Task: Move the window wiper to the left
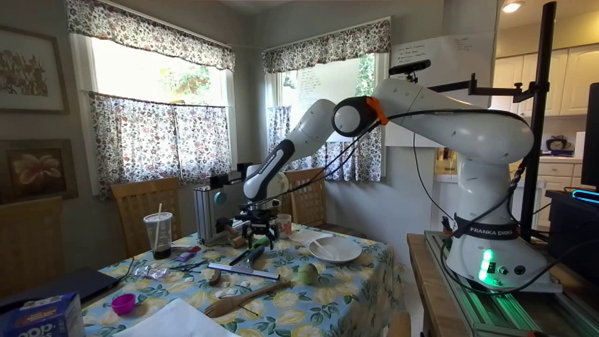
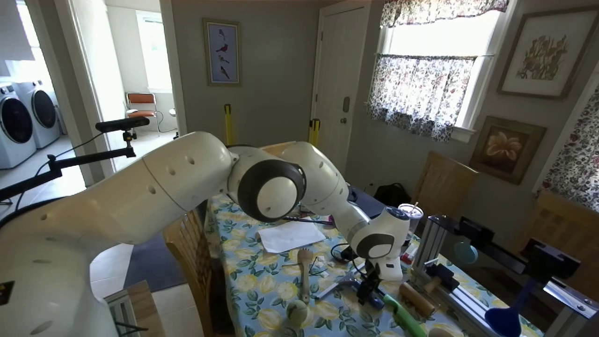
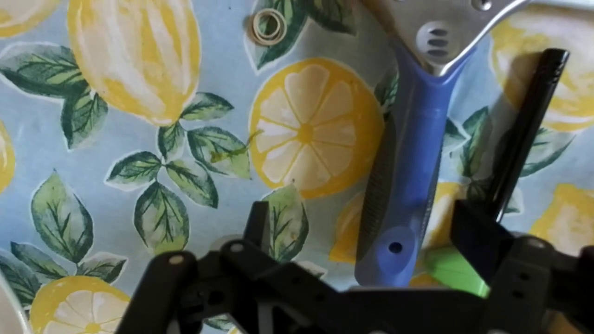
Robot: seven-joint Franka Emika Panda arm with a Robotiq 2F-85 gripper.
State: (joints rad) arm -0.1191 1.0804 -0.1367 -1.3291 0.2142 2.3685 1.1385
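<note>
Blue at its handle and metal at its head, the squeegee, our window wiper, lies on the lemon-print tablecloth, beneath the gripper. In the wrist view we find the claw's two fingers standing well apart, with the end of the blue handle showing between them; we cannot tell how high above it they hang. Just beside the handle we see a slim black rod and, partly hidden by a finger, the end of a green object.

In both exterior views a wooden fork lies near the squeegee's blade, and a pale green, fruit-like ball sits near the end of the fork's handle. Elsewhere on the cloth we see a white plate bearing a white utensil, a patterned mug, and a clear cup with a straw and dark drink.
</note>
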